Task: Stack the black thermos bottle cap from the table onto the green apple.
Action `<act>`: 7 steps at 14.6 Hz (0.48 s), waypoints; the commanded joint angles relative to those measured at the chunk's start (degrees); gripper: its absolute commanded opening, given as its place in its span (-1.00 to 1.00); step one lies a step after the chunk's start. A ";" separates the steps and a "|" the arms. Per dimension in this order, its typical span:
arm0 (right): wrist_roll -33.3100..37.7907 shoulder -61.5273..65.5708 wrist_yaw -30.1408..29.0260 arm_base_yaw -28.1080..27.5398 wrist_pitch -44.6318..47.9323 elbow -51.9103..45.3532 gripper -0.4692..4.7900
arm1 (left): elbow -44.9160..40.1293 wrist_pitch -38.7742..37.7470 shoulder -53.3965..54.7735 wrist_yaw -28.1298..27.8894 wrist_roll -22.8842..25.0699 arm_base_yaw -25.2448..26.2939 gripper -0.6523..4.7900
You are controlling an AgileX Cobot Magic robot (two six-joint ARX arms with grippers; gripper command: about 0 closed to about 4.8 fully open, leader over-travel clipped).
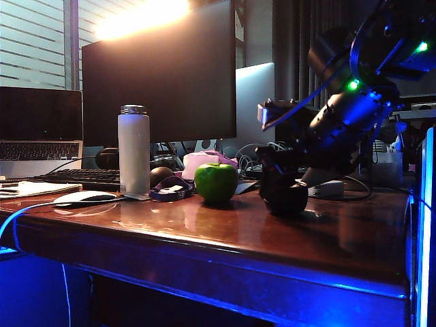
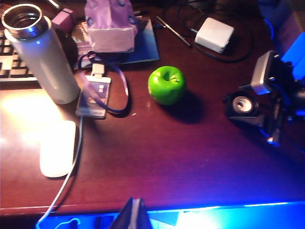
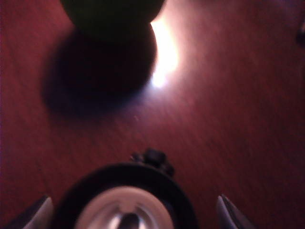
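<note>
On the glossy reddish-brown table (image 1: 225, 235), we see our left gripper (image 2: 135, 213) hanging above the front edge, and its jaws are shut. Farther in, our right gripper (image 3: 133, 212) stands spread wide around the black thermos bottle cap (image 3: 125, 200) without pinching it. Beyond the cap sits the green apple (image 2: 166, 85), near the table's middle.

The room is dim and washed in blue, with warm glare blooming above the monitor (image 1: 160, 71) and a bright hotspot on the glossy table (image 3: 228, 109) beside the green apple (image 3: 112, 14), whose shadow is dark, in the blurred right wrist view.
</note>
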 commanded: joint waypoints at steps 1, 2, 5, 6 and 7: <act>0.20 0.92 0.22 0.11 0.50 1.07 1.00 | 0.26 0.76 -0.24 1.29 0.04 0.00 -0.78; 0.17 1.20 0.24 0.11 -0.09 1.36 1.00 | 0.26 0.74 -0.24 1.29 0.04 0.00 -0.78; 0.17 2.60 0.33 0.24 -0.70 1.73 1.00 | 0.26 0.74 -0.24 1.27 0.04 0.00 -0.78; 0.15 3.26 0.50 0.28 -0.70 2.08 1.00 | 0.26 0.74 -0.24 1.27 0.04 0.00 -0.78; 0.15 3.63 0.59 0.37 -0.24 2.08 1.00 | 0.26 0.63 -0.24 1.27 0.04 0.00 -0.78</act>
